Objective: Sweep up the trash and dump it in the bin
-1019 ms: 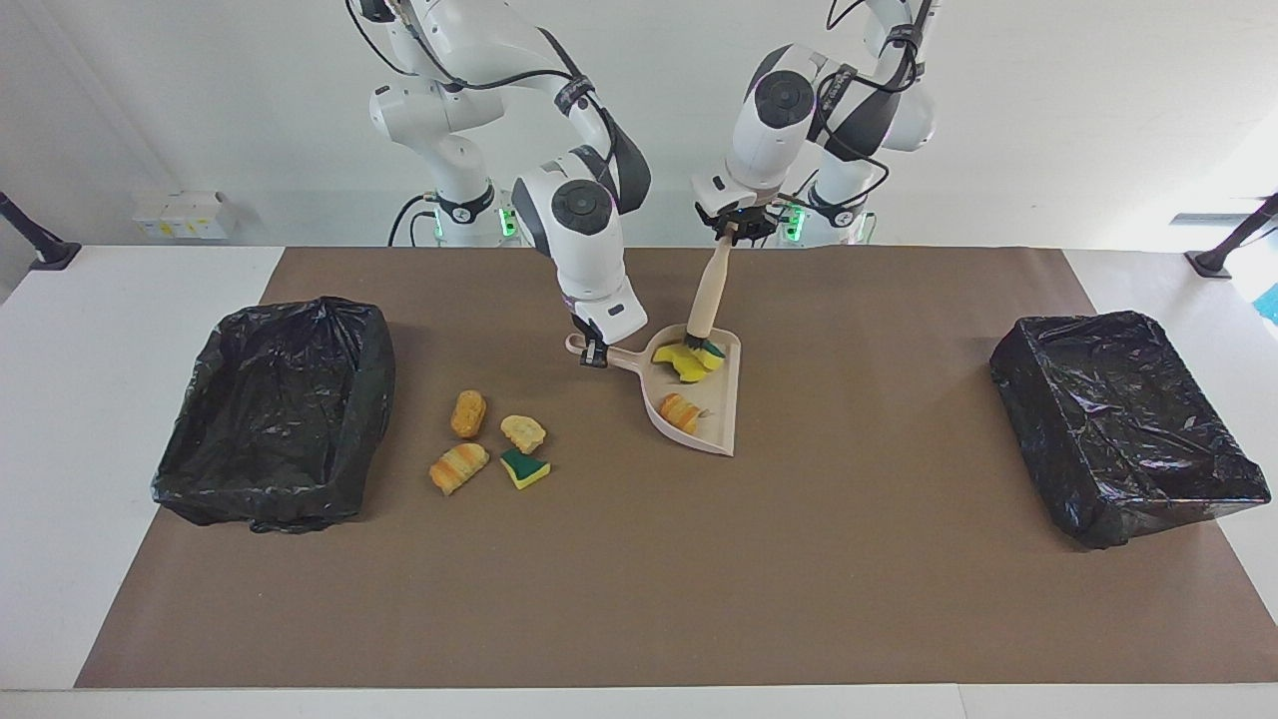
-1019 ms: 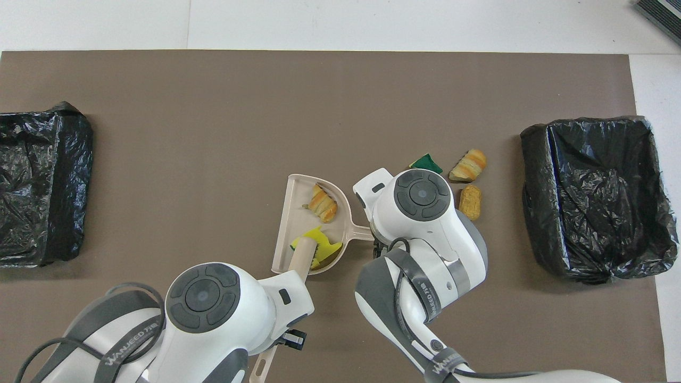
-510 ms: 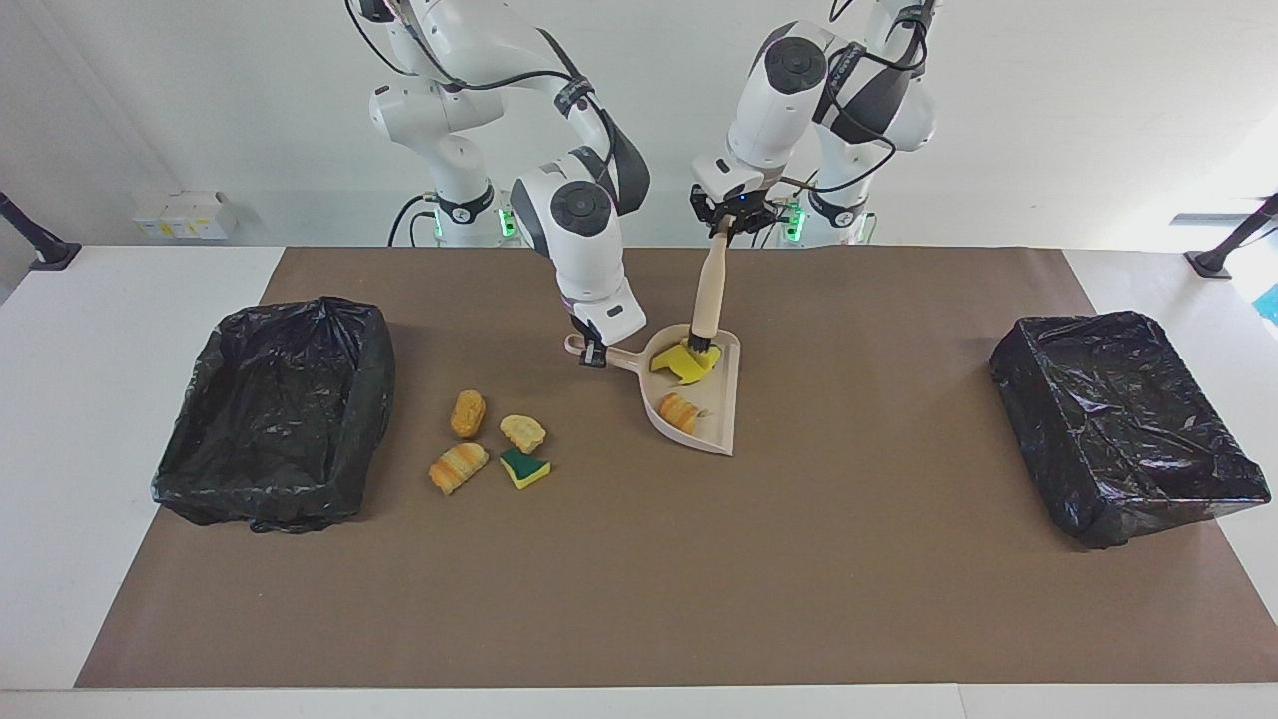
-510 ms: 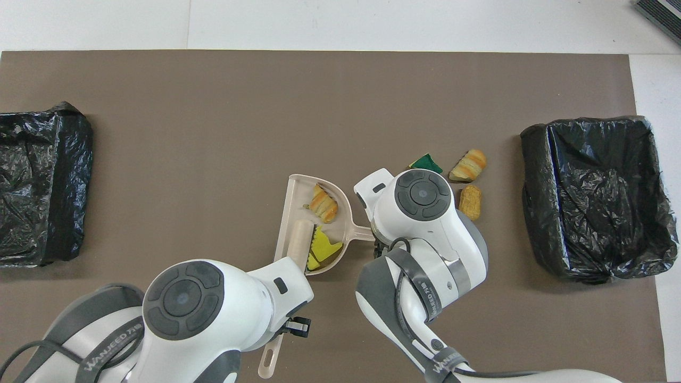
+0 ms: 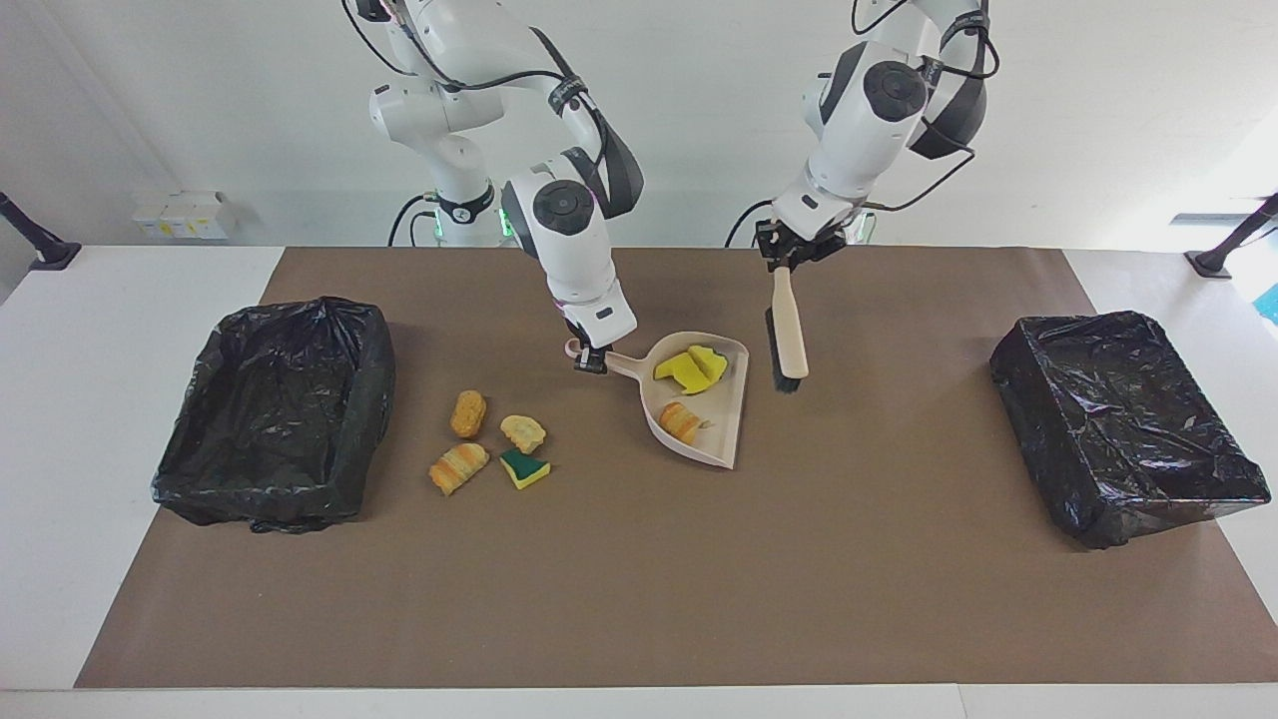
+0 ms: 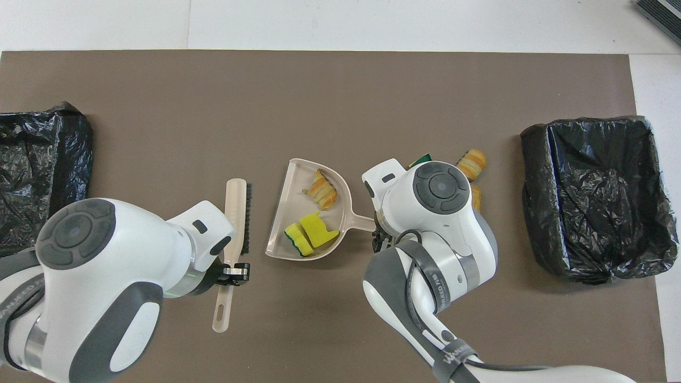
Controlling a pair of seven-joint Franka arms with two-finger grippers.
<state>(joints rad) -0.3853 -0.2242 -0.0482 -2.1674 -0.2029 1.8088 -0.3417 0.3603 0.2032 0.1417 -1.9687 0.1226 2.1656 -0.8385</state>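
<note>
Two black-lined bins sit at the table's ends, one (image 5: 275, 414) at the right arm's end, the other (image 5: 1123, 424) at the left arm's; nothing shows inside either. Between them the beige dustpan (image 5: 721, 424) holds three scraps of trash (image 5: 689, 369): two yellow sponge chunks and a striped bread-like piece. Four more scraps (image 5: 489, 444), bready pieces and a green-and-yellow wedge, lie on the mat near the right arm's bin. The right gripper (image 5: 589, 358) clenches the dustpan's handle; the left gripper (image 5: 784, 262) grasps a brush (image 5: 789, 335) hanging beside the pan.
</note>
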